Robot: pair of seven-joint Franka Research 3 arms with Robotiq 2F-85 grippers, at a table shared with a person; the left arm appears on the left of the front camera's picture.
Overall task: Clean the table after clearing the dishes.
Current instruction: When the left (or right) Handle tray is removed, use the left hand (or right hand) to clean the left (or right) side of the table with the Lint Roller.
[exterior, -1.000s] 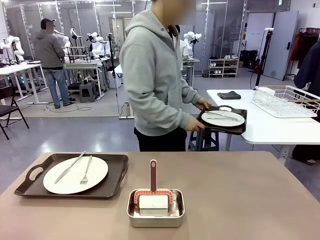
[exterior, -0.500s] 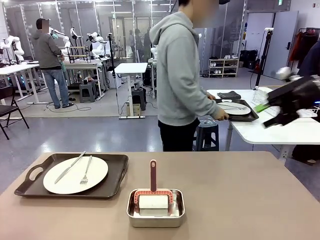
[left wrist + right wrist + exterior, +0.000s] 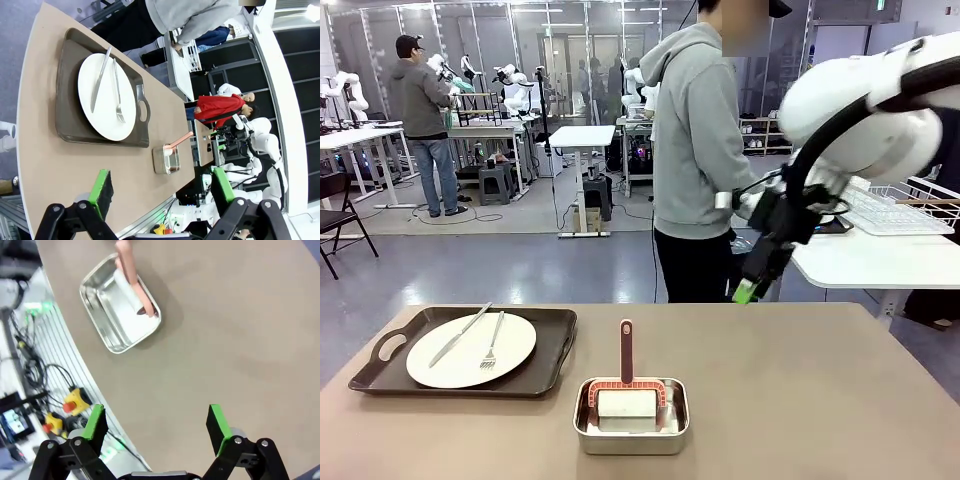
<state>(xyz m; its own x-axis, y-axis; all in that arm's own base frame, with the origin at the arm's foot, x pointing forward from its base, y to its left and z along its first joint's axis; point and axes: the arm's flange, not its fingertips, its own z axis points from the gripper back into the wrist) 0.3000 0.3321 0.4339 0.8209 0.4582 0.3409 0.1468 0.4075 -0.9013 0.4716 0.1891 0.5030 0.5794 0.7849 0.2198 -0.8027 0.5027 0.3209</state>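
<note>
Front view: the right gripper [image 3: 748,287] is newly swung in over the far edge of the wide tan-brown table [image 3: 820,400]; the round white plate [image 3: 515,345] is kept on its dark tray [image 3: 552,350]. Left wrist view: the left gripper [image 3: 162,189] is spread, empty. Right wrist view: the right gripper [image 3: 156,422] is seen spread, empty.

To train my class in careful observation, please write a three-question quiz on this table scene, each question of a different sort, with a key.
1. True or false: the plate on the tray holds a knife and fork.
2. What lies in the pan? A scrubber; B cup; C spoon.
3. Is the right gripper open or shut?
Key: 1 true; 2 A; 3 open.
</note>
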